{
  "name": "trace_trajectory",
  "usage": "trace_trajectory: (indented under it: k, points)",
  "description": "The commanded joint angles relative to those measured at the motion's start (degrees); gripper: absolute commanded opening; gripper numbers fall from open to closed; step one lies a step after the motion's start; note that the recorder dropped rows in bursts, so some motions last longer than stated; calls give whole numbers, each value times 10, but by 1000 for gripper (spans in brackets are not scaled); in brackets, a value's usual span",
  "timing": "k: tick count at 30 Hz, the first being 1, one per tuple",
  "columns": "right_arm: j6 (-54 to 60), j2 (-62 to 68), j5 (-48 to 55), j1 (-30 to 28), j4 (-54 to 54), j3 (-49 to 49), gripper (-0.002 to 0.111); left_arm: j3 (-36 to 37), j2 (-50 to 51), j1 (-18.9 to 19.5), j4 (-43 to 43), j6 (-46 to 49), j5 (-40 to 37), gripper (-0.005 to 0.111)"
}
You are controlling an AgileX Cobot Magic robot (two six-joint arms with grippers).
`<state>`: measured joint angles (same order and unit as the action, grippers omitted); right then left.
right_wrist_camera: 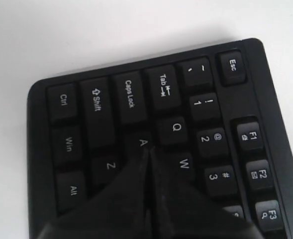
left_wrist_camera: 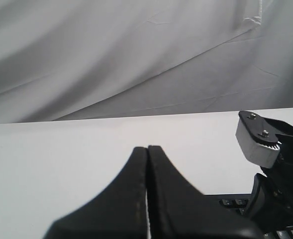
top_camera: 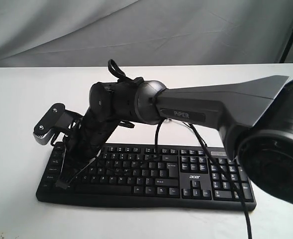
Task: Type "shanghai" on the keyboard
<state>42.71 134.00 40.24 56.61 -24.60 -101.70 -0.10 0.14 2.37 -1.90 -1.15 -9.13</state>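
We had the exterior camera on the typist's side of the keyboard (top_camera: 146,174), raised a little and facing across the desk (top_camera: 17,99) toward the grey backdrop cloth (top_camera: 136,30), with the right arm (top_camera: 211,109) bulking close to its lens. The right wrist camera looked steeply down along the right gripper (right_wrist_camera: 147,154) from very near, so its frame held only the keyboard's Esc-to-Ctrl end, the end the exterior view showed under that arm. The left wrist camera sat low and looked almost level past the left gripper (left_wrist_camera: 147,149) over the desk to the cloth. With the exterior view it shared the grey end piece (left_wrist_camera: 258,142) on the right arm's wrist and a few keys.
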Motion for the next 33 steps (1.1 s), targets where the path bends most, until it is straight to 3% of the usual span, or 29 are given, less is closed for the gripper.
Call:
trace_trajectory:
  k: [1,14,23,33]
  points:
    - [0,7,2,0,5,-3,0,1,-1,-4,0,-2,3,0]
    - [-55,-86,64,-1,89,7,0,1,-1,-4,0,-2,3,0]
    - [-74,-180,-70,-27,79,207,0,1,-1,-4,0,-2,3,0]
    - [-52,-169,-112,-28,50,242,0,1,-1,-4,0,-2,3,0]
